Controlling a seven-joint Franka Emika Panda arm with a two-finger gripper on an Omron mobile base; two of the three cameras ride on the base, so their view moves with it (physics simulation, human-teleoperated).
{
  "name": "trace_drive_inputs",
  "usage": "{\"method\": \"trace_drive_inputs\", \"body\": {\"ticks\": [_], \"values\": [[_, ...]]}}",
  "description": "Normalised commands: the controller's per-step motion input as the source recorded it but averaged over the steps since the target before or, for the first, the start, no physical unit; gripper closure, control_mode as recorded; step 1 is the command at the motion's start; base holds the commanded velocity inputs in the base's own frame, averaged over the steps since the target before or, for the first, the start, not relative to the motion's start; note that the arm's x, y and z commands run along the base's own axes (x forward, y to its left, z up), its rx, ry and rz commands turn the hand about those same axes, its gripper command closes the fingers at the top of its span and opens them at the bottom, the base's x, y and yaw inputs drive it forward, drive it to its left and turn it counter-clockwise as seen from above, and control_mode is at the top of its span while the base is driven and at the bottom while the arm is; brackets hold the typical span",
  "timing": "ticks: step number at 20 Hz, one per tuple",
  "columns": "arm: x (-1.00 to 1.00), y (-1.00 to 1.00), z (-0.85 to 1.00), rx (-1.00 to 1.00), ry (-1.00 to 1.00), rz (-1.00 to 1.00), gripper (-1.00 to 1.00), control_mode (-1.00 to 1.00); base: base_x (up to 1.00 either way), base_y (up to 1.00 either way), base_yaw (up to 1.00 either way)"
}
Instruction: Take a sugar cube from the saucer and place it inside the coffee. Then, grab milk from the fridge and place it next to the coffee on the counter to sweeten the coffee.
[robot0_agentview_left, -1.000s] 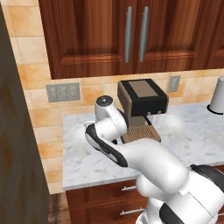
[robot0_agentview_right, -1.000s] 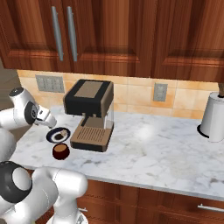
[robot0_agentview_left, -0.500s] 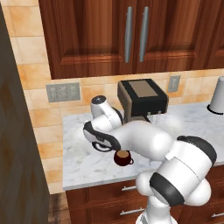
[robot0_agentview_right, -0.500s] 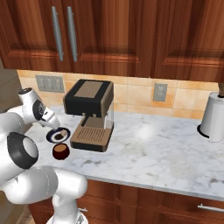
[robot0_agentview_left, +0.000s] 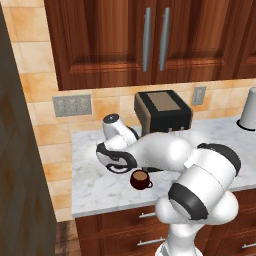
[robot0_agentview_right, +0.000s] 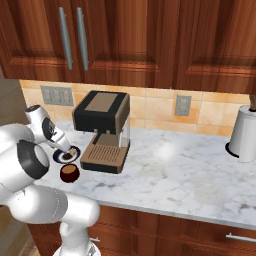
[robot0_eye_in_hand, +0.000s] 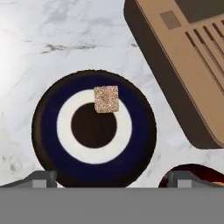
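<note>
The task is at its very beginning. The sugar cube (robot0_eye_in_hand: 106, 99) lies on the saucer (robot0_eye_in_hand: 46, 111), on the white ring close to the dark centre, and nothing is touching it. The saucer stands on the desk (robot0_agentview_right: 190, 175), just beside the front corner of the coffee machine (robot0_agentview_right: 102, 131). The cup (robot0_agentview_left: 141, 179) with the coffee stands near the saucer, a little closer to the front edge of the desk; in the hand view its rim shows at the lower right, just beside the saucer. Its liquid looks plain light brown, so I judge that no sugar is in it yet.

The hand (robot0_eye_in_hand: 109, 178) hangs directly above the saucer and looks down on it. Its two fingers (robot0_eye_in_hand: 41, 178) are spread as wide as they go, one at each side of the saucer, and they hold nothing. The cube is not exactly between them; it sits somewhat further along the view, so the hand probably needs a small shift before it goes down.

All is left to do: to pick up the cube, to drop it into the cup, and then to bring the milk from the fridge and put it beside the cup.
</note>
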Motion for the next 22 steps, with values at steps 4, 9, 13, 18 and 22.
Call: {"method": "trace_drive_inputs", "body": {"ticks": [4,9,13,18,22], "values": [[0.08,-0.17,-0.08,0.0,0.0,0.0,-1.0,-1.0,0.0,0.0,0.0],[0.06,-0.23,-0.1,0.0,0.0,0.0,-1.0,-1.0,0.0,0.0,0.0],[0.19,-0.14,-0.13,0.0,0.0,0.0,-1.0,-1.0,0.0,0.0,0.0],[0.2,0.0,-0.16,0.0,0.0,0.0,-1.0,-1.0,0.0,0.0,0.0],[0.25,0.0,-0.16,0.0,0.0,0.0,-1.0,-1.0,0.0,0.0,0.0]]}}
